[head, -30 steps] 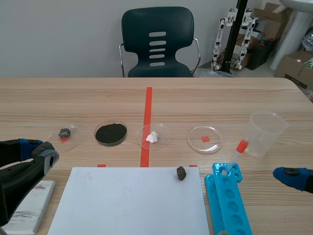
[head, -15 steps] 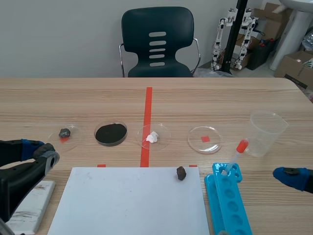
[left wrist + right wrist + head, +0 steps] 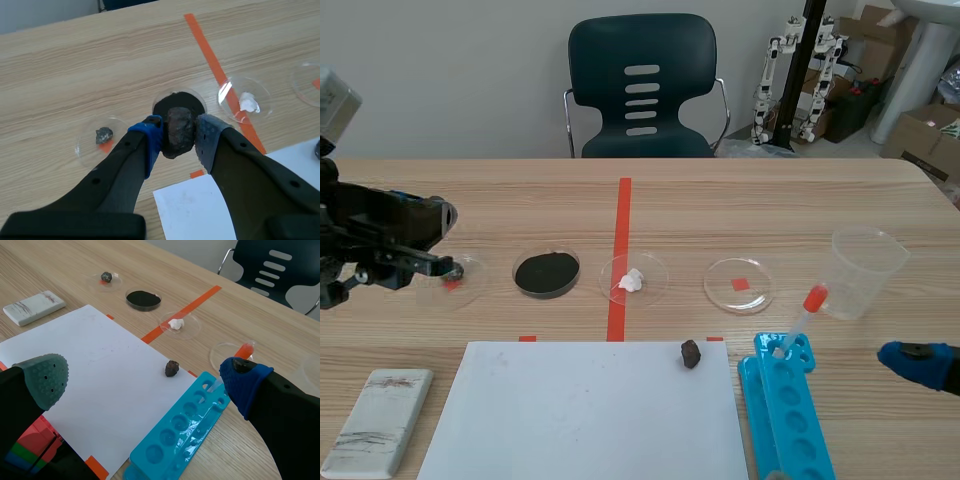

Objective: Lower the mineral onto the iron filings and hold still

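Aloft: left gripper (image 3: 179, 136) pinches mineral (image 3: 179, 126) over the tabletop's (image 3: 75, 60) left side, filings dish (image 3: 179, 101) just ahead. Carry step. Next: centre over dish, lower gently, hold. Right gripper (image 3: 146, 379) spread, idle.

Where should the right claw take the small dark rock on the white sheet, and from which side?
Probably from straight above, pinching its middle. The rock sits as a small, loose lump at the far edge of the white sheet, too low for a side approach. The blue tray lies close beside it, so the open right claw should close along the tray's length, not toward it.
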You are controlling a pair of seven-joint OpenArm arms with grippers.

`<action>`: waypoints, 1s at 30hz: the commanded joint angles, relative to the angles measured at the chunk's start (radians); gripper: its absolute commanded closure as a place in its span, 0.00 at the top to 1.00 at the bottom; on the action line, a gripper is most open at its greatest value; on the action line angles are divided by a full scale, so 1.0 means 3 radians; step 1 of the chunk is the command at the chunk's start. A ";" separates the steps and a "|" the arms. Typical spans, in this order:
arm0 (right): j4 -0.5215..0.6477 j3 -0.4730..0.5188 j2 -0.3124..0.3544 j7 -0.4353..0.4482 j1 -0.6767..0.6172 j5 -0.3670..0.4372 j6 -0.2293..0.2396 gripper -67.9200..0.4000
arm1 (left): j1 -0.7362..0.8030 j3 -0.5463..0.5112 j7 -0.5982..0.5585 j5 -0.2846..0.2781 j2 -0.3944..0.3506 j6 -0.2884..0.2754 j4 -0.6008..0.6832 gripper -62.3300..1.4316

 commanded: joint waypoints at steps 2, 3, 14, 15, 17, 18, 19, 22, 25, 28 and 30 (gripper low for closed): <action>0.0029 0.0009 -0.0001 0.0052 -0.0005 0.0038 0.0001 0.94 | -0.0390 0.0097 0.0122 0.0004 0.0084 -0.0006 -0.0361 0.18; 0.0029 0.0009 -0.0001 0.0052 -0.0005 0.0038 0.0001 0.94 | -0.0504 0.0126 0.0169 0.0019 0.0108 -0.0006 -0.0467 0.18; 0.0029 0.0009 0.0000 0.0052 -0.0005 0.0038 0.0001 0.94 | -0.1884 0.0618 0.0745 0.0034 0.0395 0.0393 -0.2040 0.18; 0.0029 0.0009 0.0000 0.0052 -0.0005 0.0038 0.0001 0.94 | -0.1965 0.0660 0.0745 0.0031 0.0417 0.0409 -0.2148 0.18; 0.0029 0.0009 0.0000 0.0052 -0.0005 0.0038 0.0001 0.94 | -0.2145 0.0760 0.0774 0.0036 0.0481 0.0421 -0.2401 0.18; 0.0029 0.0009 0.0000 0.0052 -0.0005 0.0038 0.0001 0.94 | -0.2214 0.0802 0.0779 0.0043 0.0507 0.0421 -0.2509 0.18; 0.0029 0.0009 0.0000 0.0052 -0.0005 0.0038 0.0001 0.94 | -0.2285 0.0852 0.0782 0.0050 0.0537 0.0421 -0.2623 0.18; 0.0029 0.0009 0.0000 0.0052 -0.0005 0.0038 0.0001 0.94 | -0.2487 0.0971 0.0782 0.0055 0.0618 0.0421 -0.2962 0.18; 0.0029 0.0009 0.0000 0.0052 -0.0005 0.0038 0.0001 0.94 | -0.2661 0.1041 0.0779 0.0056 0.0693 0.0420 -0.3273 0.18; 0.0029 0.0009 0.0000 0.0052 -0.0005 0.0038 0.0001 0.94 | -0.2820 0.1078 0.0777 0.0056 0.0758 0.0420 -0.3563 0.18; 0.0029 0.0009 0.0000 0.0052 -0.0005 0.0038 0.0001 0.94 | -0.2913 0.1088 0.0771 0.0058 0.0801 0.0420 -0.3723 0.18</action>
